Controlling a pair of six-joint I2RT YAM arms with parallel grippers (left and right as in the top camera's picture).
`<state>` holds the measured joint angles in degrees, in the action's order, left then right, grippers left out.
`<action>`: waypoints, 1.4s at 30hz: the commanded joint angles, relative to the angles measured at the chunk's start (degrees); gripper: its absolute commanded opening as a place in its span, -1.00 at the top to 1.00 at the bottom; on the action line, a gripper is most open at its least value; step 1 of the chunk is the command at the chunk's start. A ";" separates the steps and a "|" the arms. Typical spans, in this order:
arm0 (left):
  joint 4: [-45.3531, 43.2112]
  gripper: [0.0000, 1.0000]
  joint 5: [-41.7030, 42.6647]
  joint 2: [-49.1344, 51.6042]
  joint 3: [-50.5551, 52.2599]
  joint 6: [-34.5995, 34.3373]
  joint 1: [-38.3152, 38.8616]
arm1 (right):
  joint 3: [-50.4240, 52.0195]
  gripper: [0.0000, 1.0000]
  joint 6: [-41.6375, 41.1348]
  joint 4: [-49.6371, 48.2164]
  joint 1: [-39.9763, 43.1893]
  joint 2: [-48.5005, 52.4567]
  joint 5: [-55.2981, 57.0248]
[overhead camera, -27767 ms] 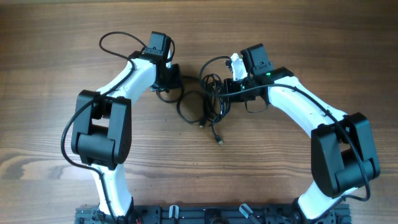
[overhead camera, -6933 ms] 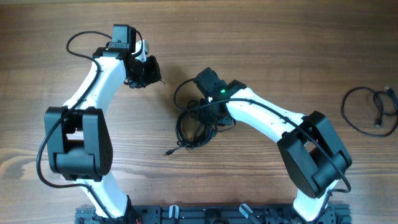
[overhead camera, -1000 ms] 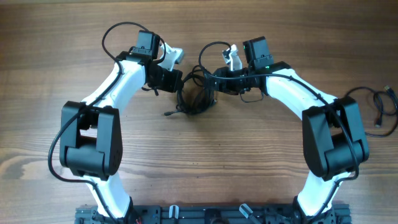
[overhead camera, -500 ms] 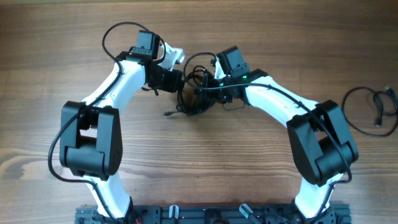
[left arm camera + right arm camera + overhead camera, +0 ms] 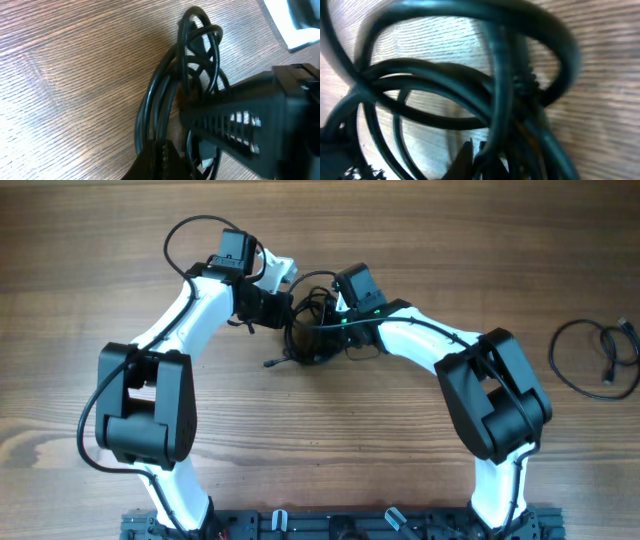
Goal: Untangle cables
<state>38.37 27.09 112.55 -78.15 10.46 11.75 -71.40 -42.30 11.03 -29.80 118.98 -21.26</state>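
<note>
The cables lie as a black tangle on the wood between my two grippers, with one plug end sticking out to the lower left. My left gripper sits at the tangle's left edge. In the left wrist view its fingers are closed together on strands of the coil. My right gripper is pressed into the tangle's upper right. In the right wrist view its narrow fingertips sit among blurred loops and look closed on a strand.
A separate black cable lies in loose loops at the table's far right edge. The right gripper's black body fills the lower right of the left wrist view, very close to my left fingers.
My right gripper has moved left, from right of the tangle to right against it. The tangle has bunched slightly. The left arm has risen and shifted slightly.
</note>
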 commanded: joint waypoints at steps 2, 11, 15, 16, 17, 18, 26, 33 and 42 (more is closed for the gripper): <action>-0.07 0.92 1.84 0.72 0.44 1.14 0.15 | -0.28 0.91 0.44 -0.48 3.23 -0.09 -6.05; -0.09 0.92 1.84 0.72 0.44 1.14 0.15 | -0.26 0.91 11.87 3.06 15.69 -2.95 -31.80; -0.09 0.92 1.84 0.72 0.44 1.14 0.15 | -0.26 0.91 19.74 6.40 16.61 -2.95 -36.11; -0.09 0.92 1.81 0.72 0.44 1.14 0.15 | -0.26 0.91 23.10 6.29 16.61 -2.95 -40.24; -0.09 0.92 1.81 0.72 0.44 1.14 0.15 | -0.26 0.91 24.85 6.16 16.61 -2.95 -42.84; -0.11 0.92 1.81 0.72 0.44 1.14 0.15 | -0.26 0.91 26.34 6.19 16.61 -2.95 -44.94; -0.09 0.92 1.81 0.72 0.44 1.16 0.15 | -0.26 0.72 20.92 8.48 16.20 -2.95 -32.09; -0.09 0.92 1.81 0.72 0.44 1.14 0.15 | -0.28 0.39 18.27 6.86 17.20 -3.82 -38.12; -0.28 0.92 1.81 0.72 0.44 1.16 0.15 | -0.28 0.43 8.96 0.07 16.59 -7.45 -31.12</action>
<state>38.11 28.60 112.55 -78.15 10.46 12.16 -71.40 -28.86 11.42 -12.91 113.25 -56.10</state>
